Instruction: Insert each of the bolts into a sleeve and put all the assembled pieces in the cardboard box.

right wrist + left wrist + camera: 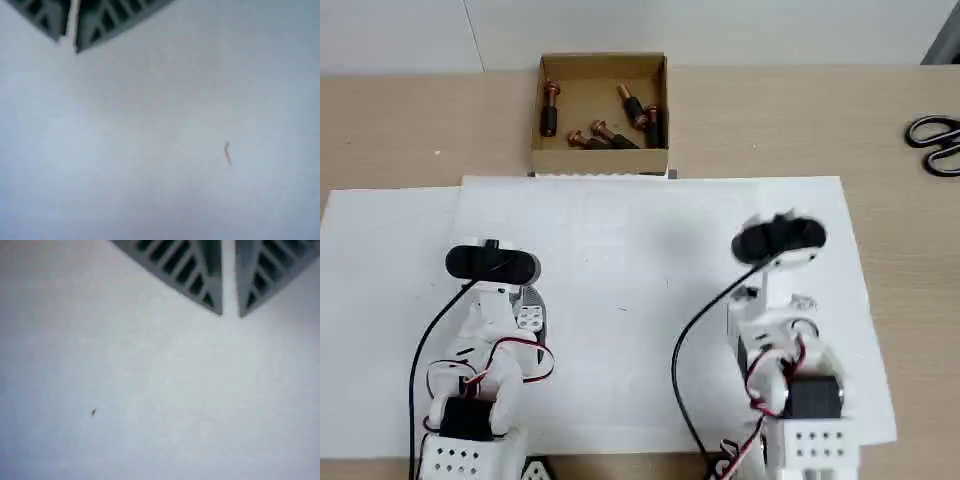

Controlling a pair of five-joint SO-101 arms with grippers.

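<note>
By my count, 5 assembled pieces (610,135) lie in the box (600,160), far and a little left of centre on the counter (400,120), so the task looks done to me. The left gripper (230,314) is closed to a thin slit and holds nothing. The right gripper (70,42) is the same. Both hang over the paper (650,300) on the near side, well apart from each other and from the box.

Here is what can go wrong. If you lower either gripper, it can drag the paper. The paper's far edge runs right up to the box's near wall, so a sliding sheet nudges the box. If you reach into the box carelessly, you can shove that light wall or flick a piece out. The black cable (675,365) by the right arm loops over the paper and could snag.

For open room, use the broad stretch of paper between the arms. Scissors (935,143) lie far right by the counter's edge, well apart from the right arm.
</note>
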